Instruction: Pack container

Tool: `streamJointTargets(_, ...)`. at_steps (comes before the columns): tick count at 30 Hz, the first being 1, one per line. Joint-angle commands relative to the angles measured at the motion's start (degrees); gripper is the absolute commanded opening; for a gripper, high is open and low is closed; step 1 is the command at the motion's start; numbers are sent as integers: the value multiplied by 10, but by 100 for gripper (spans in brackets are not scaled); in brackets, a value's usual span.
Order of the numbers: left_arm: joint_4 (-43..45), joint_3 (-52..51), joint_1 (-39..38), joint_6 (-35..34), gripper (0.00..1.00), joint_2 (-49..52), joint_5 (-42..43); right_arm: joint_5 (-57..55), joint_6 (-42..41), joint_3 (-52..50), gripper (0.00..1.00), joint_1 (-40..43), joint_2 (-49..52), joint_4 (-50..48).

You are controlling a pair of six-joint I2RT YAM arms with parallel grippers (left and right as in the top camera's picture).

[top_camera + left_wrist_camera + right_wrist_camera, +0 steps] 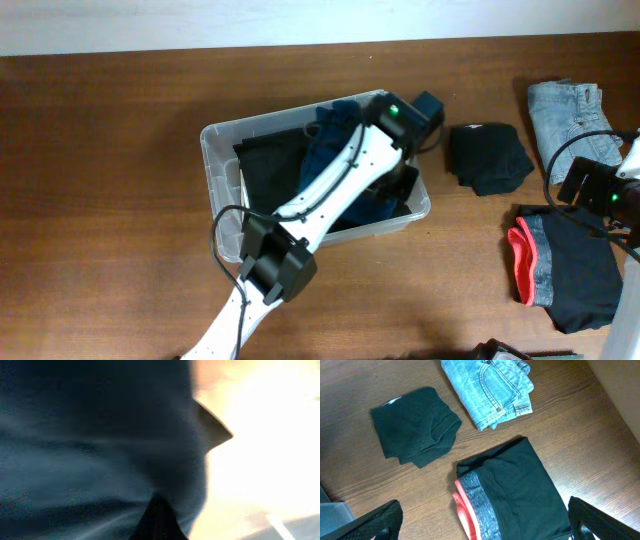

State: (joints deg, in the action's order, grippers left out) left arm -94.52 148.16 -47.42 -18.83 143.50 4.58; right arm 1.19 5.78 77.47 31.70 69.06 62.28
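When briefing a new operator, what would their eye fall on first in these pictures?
First, the white left arm reaching diagonally into the clear container at mid-table, which holds a black garment and a dark blue garment. Next, three folded pieces lie on the wooden table to its right: a black cloth, faded jeans and black shorts with a red-and-grey waistband.

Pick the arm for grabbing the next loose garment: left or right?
Right, probably. Its open claw hangs over the black shorts, jeans and black folded garment on the table. The left claw is shut, raised well above the table at the container's right end, dark blue cloth filling its camera.
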Motion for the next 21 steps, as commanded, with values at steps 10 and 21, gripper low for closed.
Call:
streamJointTargets(10,-1,-4,-45,19,1,19,19,1,-5,5,98,2,-2,-2)
streamJointTargets(21,-22,-4,-61,26,1,19,23,1,-5,5,98,2,-2,-2)
